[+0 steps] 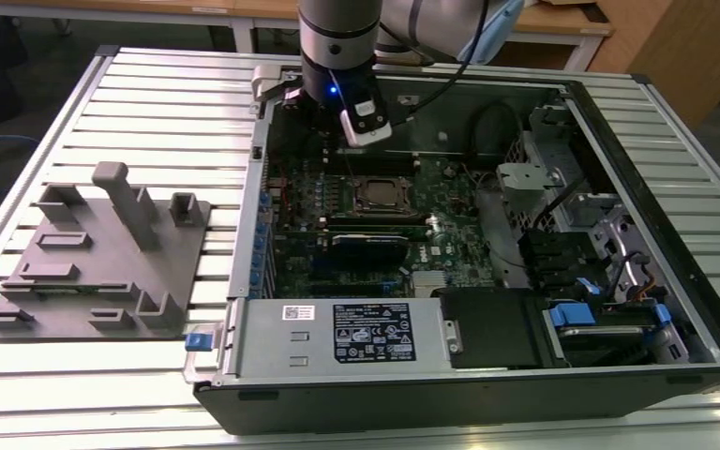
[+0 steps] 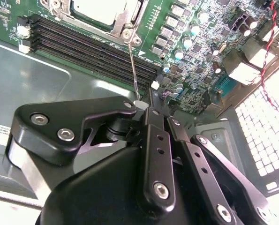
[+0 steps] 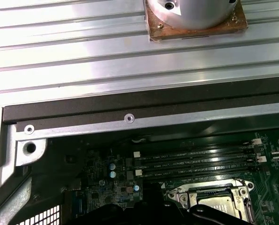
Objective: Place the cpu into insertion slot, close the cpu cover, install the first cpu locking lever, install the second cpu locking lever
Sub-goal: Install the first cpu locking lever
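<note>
Two of the four steps are looking done to me. In the second wrist view I'm seeing the cpu (image 2: 97,7) lying in the insertion slot (image 2: 66,14) with the cpu cover (image 2: 123,21) folded down around it, its window framing the silver top. One locking lever (image 2: 133,70) is sticking up from the slot's corner, unlatched. Its free end is running right into the gripper (image 2: 143,108), which is looking clenched on that tip. Whether this is the first or second lever I'm unable to tell. The long memory slots (image 2: 83,42) are lying just beside the lever. Red twisted wires (image 2: 270,28) are hanging near the perforated case wall (image 2: 266,122), well apart from the work.

In the first wrist view I'm looking across the ribbed bench (image 3: 83,61) and the case rim (image 3: 130,123) onto the green board (image 3: 99,180). The insertion slot is sitting just beside the memory slots, chip inside.

In the exterior view the arm (image 1: 335,28) is reaching down into the open computer case (image 1: 610,103), near the insertion slot. Black cables (image 1: 491,117) and the drive bays (image 1: 585,244) are crowding the exterior view's right. A grey fixture tray (image 1: 97,253) is resting on the bench at the exterior view's left, well apart.
</note>
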Available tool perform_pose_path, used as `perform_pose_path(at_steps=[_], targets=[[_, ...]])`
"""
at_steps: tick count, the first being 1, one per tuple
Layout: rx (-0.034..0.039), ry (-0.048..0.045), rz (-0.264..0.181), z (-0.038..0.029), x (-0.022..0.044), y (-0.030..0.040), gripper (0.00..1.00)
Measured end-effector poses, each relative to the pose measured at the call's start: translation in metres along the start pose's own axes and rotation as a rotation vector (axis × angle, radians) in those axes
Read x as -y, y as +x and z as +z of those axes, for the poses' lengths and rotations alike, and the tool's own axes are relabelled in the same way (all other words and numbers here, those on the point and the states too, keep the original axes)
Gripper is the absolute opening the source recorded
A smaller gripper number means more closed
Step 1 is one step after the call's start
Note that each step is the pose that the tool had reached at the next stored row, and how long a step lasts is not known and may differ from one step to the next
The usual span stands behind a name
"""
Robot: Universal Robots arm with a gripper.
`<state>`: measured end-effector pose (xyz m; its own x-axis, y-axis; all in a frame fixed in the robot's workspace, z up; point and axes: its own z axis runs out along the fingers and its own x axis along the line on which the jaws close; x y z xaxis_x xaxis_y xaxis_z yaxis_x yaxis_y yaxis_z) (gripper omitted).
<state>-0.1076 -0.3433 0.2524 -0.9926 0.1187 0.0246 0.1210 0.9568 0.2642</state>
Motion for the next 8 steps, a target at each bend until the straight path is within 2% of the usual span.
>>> perform_pose_path(at_steps=[8], targets=[[0.0, -0.0001, 0.0, 0.0, -0.0001, -0.0009, 0.1]])
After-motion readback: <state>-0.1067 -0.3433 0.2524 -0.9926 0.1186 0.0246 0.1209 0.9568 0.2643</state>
